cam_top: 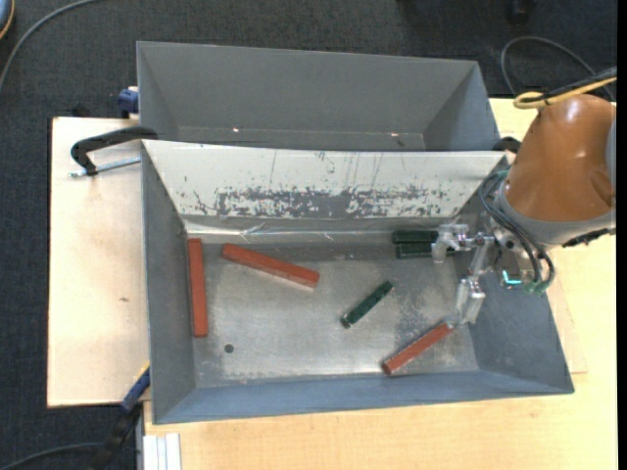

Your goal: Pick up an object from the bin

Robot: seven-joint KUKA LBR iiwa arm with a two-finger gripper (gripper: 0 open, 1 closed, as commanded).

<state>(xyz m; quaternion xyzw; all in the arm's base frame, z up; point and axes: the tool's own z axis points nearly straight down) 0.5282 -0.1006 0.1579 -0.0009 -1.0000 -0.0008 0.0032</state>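
Note:
My gripper [458,277] hangs low at the bin's right side, open, with nothing between its fingers. One fingertip [468,309] points down just above the upper end of a red stick [416,349] that lies slanted near the front right corner. The other fingertip [446,244] stands beside a dark green block [415,242] resting against the back wall. A slim dark green stick [366,304] lies slanted on the floor to the left of the gripper, apart from it.
A second red stick [269,265] lies across the back left of the floor. A third red stick [198,287] runs along the left wall. A small dark speck [228,350] sits near the front left. The arm's orange cover is over the right rim.

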